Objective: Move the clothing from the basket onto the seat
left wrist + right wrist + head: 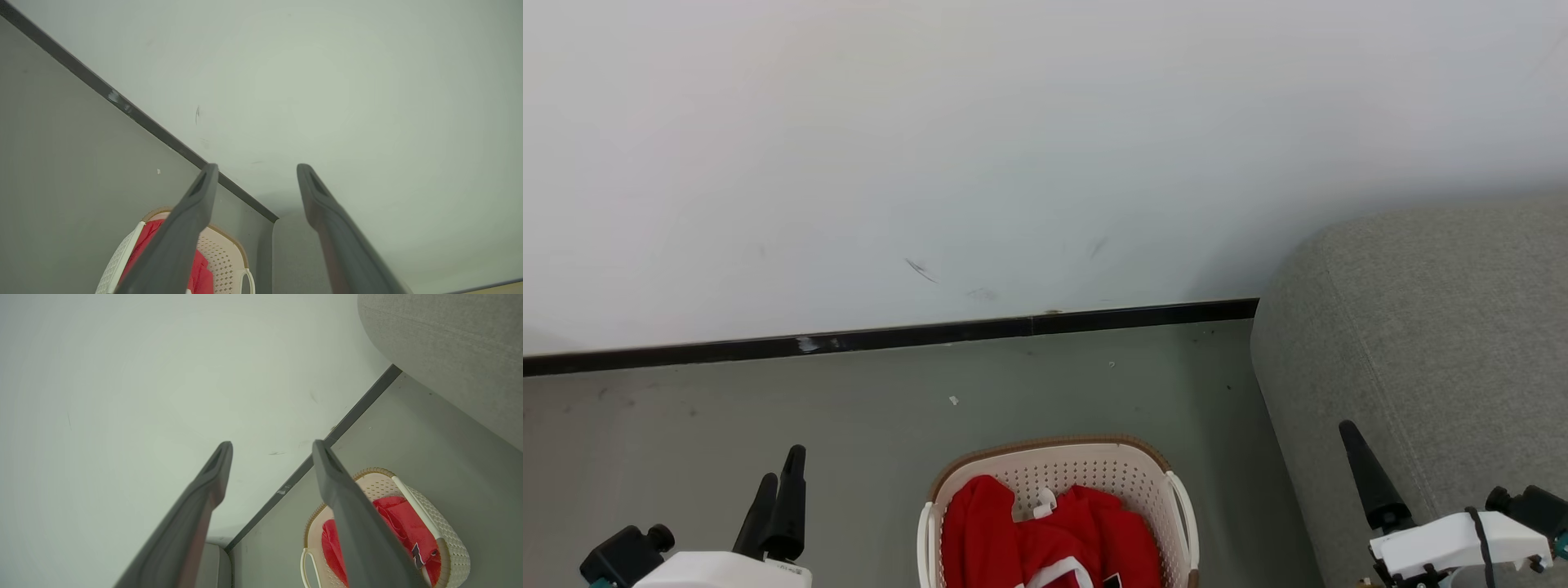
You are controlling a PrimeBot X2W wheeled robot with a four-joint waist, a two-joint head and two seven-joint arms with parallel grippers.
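Note:
The basket, cream with a brown rim, stands on the floor at the bottom centre of the head view. The red clothing lies crumpled inside it, with a white trim band showing. To the basket's right rises the big grey seat. My left gripper hovers open to the left of the basket, holding nothing. My right gripper is open and empty too, and one of its fingers stands in front of the seat. Both wrist views catch the basket and the clothing below the fingers.
A white wall with a black skirting board runs behind the basket. Grey floor stretches between the wall, the basket and my left gripper. The seat's rounded corner reaches close to the wall.

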